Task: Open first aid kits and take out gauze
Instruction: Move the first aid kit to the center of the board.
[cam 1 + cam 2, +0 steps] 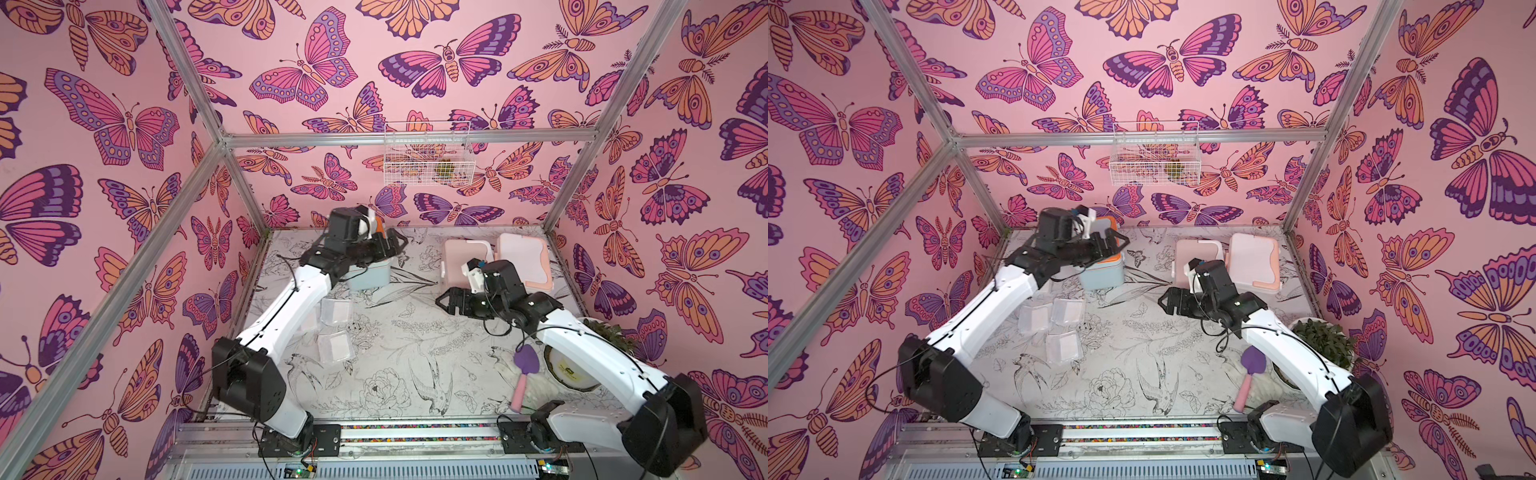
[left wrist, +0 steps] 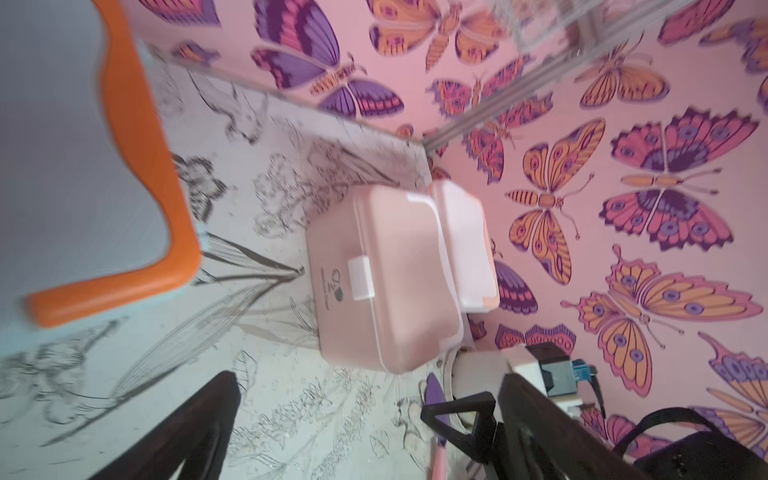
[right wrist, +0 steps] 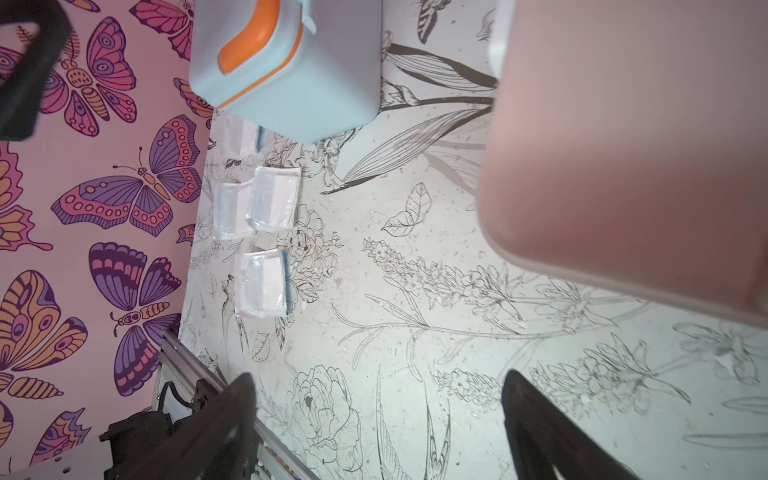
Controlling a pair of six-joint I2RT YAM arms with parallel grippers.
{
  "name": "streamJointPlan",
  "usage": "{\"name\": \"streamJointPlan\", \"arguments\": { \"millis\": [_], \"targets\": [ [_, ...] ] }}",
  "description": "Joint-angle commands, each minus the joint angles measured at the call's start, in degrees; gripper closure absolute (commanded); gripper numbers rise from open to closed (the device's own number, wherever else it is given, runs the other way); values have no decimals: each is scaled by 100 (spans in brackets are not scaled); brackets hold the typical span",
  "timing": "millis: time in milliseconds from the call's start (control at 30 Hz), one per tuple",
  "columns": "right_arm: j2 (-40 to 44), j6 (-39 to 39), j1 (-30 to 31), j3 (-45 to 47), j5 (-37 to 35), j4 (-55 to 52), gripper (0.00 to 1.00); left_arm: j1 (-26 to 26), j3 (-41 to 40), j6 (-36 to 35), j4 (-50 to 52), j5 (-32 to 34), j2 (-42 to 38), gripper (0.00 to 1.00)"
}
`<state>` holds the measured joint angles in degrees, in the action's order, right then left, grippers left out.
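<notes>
Currently both our grippers are spread wide, gripping nothing. The left gripper [image 2: 370,386] hangs over the shut blue kit [image 1: 370,276] back-left, and the right gripper [image 3: 378,376] sits just before the pink kit [image 1: 463,257]. The white kit [image 1: 523,259] hugs the table's [image 1: 415,374] right edge. Gauze packets [image 1: 1065,311] lie along its left edge, beside our left arm. Mid-table gives us room.

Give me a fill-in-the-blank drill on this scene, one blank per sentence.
The light blue kit has an ____ handle.
The gauze packets lie on the robot's ____ side.
The purple brush has a ____ handle.
The left gripper and right gripper both stand ____, holding nothing.
Missing words: orange; left; pink; open.
</notes>
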<state>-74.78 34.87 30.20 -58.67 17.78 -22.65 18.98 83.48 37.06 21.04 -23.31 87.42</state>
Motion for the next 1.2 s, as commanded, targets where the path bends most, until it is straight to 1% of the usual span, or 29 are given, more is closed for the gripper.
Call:
{"name": "streamJointPlan", "arguments": {
  "millis": [0,133,233,333,467,600,767,900,1067,1167],
  "targets": [
    [-558,-270,151,-675,85,254,6,-607,-398,-155,287,186,7,0],
    [-1459,-366,169,-1583,128,311,5,-1352,-550,-27,103,97,182,0],
    [-2260,-366,171,-2279,250,384,5,-1740,-514,97,-84,-87,546,0],
    [-2962,-346,179,-3003,253,446,6,-1936,-338,159,-273,-231,967,0],
    [-3918,-247,179,-3959,243,516,6,-2153,152,165,-337,-496,1653,0],
    [-4712,-102,171,-4690,359,699,6,-2312,596,110,-390,-675,2204,0],
    [-5517,194,174,-5293,606,1228,7,-2291,1144,125,-395,-1266,2899,2],
    [-5914,510,188,-5643,881,1457,8,-2080,1094,66,-414,-1359,2920,2],
    [-5876,513,258,-5615,1055,1451,12,-1724,893,91,-447,-1464,2734,3],
    [-5642,456,276,-5351,1082,1325,13,-1488,649,117,-469,-1471,2523,3]
  ]
}}
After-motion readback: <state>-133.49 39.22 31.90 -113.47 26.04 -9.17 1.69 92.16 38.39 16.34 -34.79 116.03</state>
